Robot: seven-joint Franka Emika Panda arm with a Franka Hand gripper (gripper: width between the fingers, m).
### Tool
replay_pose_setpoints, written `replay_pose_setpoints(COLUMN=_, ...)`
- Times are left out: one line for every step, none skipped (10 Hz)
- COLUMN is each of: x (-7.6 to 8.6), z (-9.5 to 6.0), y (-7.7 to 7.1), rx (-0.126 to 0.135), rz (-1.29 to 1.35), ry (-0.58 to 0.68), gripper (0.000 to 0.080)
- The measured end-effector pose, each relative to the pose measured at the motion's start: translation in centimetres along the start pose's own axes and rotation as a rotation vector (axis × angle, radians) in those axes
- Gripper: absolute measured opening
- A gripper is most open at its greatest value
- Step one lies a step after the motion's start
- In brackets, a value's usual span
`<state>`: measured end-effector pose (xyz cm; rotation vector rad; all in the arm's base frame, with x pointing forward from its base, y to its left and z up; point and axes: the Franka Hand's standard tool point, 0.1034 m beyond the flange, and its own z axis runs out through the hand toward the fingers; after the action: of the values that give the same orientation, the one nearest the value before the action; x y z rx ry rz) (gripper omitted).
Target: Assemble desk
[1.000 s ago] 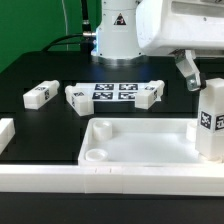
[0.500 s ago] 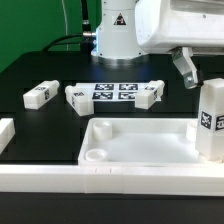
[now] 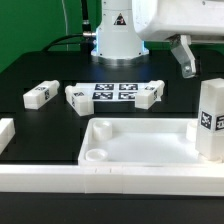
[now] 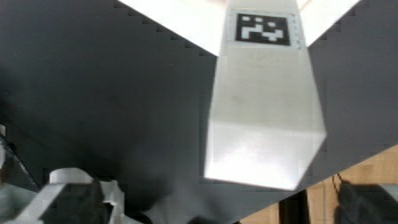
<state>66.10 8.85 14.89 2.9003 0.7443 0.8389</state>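
Standing straight up at the corner of the desk top [image 3: 140,142], on the exterior view's right, is one white leg [image 3: 210,120]. Its long side points up (the tag faces the camera). I cannot tell if it sits all the way down in its socket. The gripper [image 3: 188,62] hangs just above it, a little toward the exterior view's left, with fingers wide apart and holding nothing. The nearest loose leg [image 3: 148,95] lies on its side beside the marker board [image 3: 113,92]. It is farther back and lower, but I think the gripper must go back down to the standing leg next.
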Motion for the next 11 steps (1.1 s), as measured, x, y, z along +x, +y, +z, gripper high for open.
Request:
replay_pose_setpoints(x=-0.3, z=0.2, y=-0.2, rx=0.007, rz=0.01, ry=-0.015, gripper=0.0649)
replay_pose_setpoints(x=-0.9, z=0.7, y=-1.1, rx=0.049, rz=0.052, ry=-0.112, gripper=0.0649)
replay_pose_setpoints(x=-0.4, z=0.8, y=-1.9, rx=0.083, rz=0.074, ry=-0.194, gripper=0.0649)
replay_pose_setpoints(x=-0.2, z=0.8, y=-2.3, rx=0.098, rz=0.082, ry=-0.233, gripper=0.0649)
replay_pose_setpoints(x=-0.6, z=0.8, y=-3.1, rx=0.13, rz=0.095, ry=-0.324, gripper=0.0649)
replay_pose_setpoints(x=-0.5, z=0.9, y=-3.4, rx=0.155, rz=0.092, ry=-0.39, gripper=0.0649)
replay_pose_setpoints(x=-0.5, z=1.1, y=-3.5, rx=0.175, rz=0.092, ry=-0.446, gripper=0.0649)
replay_pose_setpoints(x=-0.4, z=1.2, y=-3.1, rx=0.176, rz=0.097, ry=-0.454, gripper=0.0649)
replay_pose_setpoints(x=-0.5, z=1.2, y=-2.5, rx=0.17, rz=0.105, ry=-0.449, gripper=0.0649)
replay_pose_setpoints(x=-0.5, z=1.2, y=-2.0, rx=0.165, rz=0.111, ry=-0.446, gripper=0.0649)
replay_pose_setpoints(x=-0.6, z=1.3, y=-1.7, rx=0.161, rz=0.114, ry=-0.441, gripper=0.0649)
